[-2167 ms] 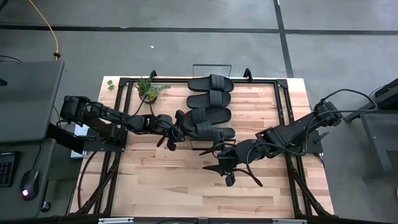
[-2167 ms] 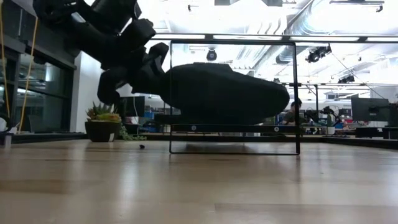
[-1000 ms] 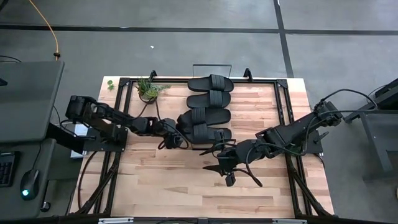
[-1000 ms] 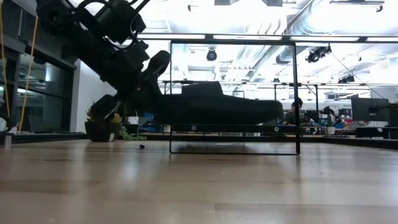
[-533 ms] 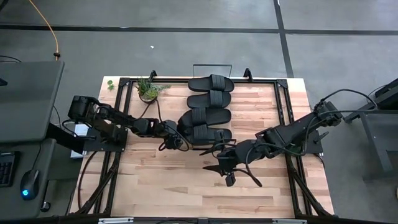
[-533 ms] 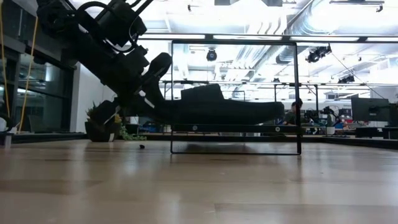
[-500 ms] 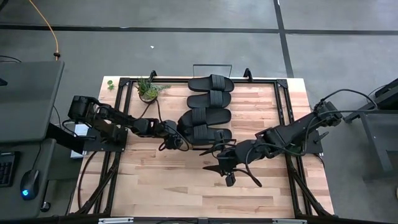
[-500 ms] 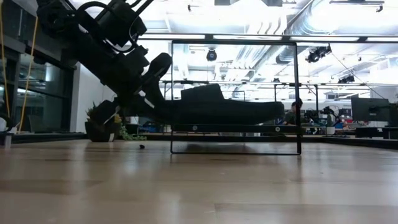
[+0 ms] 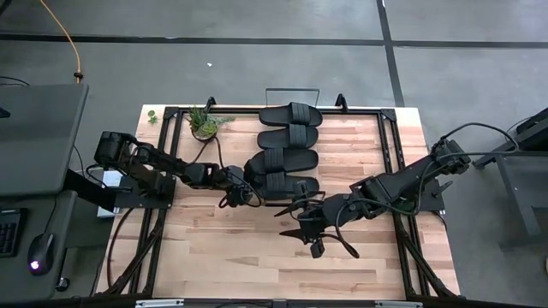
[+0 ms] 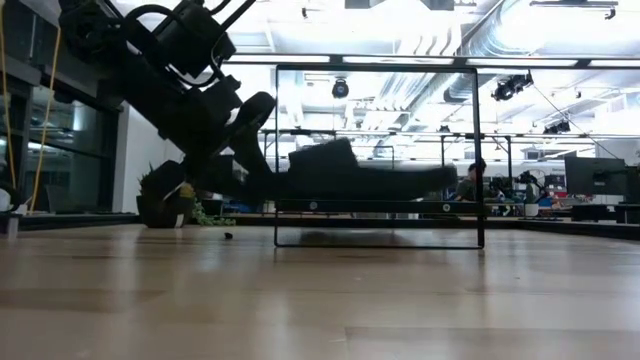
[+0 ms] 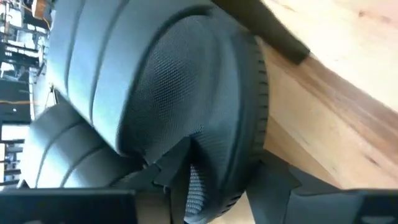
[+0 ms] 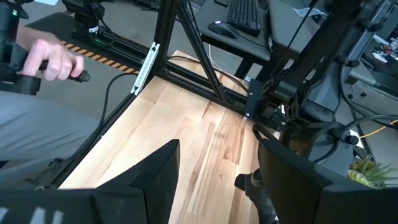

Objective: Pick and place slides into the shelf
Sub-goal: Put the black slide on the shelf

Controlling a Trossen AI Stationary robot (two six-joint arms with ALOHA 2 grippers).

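Four black slides lie side by side in a row on the shelf (image 9: 293, 89), between its wire end rails. The nearest slide (image 9: 284, 184) shows blurred behind the shelf's wire frame (image 10: 375, 240) in the low view. My left gripper (image 9: 242, 192) is at that slide's left end, low and slanting down, with its fingers apart. The slide's end (image 11: 186, 106) fills the left wrist view. My right gripper (image 9: 312, 233) hangs open above the table's middle, near the shelf's near end, with nothing between its fingers (image 12: 155, 174). My left gripper has its fingers astride the nearest slide's rounded left end (image 11: 242, 168), one finger (image 11: 169, 167) over the footbed and the other (image 11: 277, 186) outside the sole's rim. It comes from the table's left, slanting down. Whether the fingers touch the slide cannot be told.
A small potted plant (image 9: 204, 122) stands at the far left, close to the shelf. Black frame rails (image 9: 163, 197) run along the table's sides. Bare wood lies toward the near edge (image 9: 274, 274). A person's hand (image 12: 56, 62) on a handle shows beyond the table.
My left gripper has spread its fingers at the slide's left end while the hand has come down a little and tilted. The nearest slide has sunk a little onto the shelf and shows blurred in the low view.
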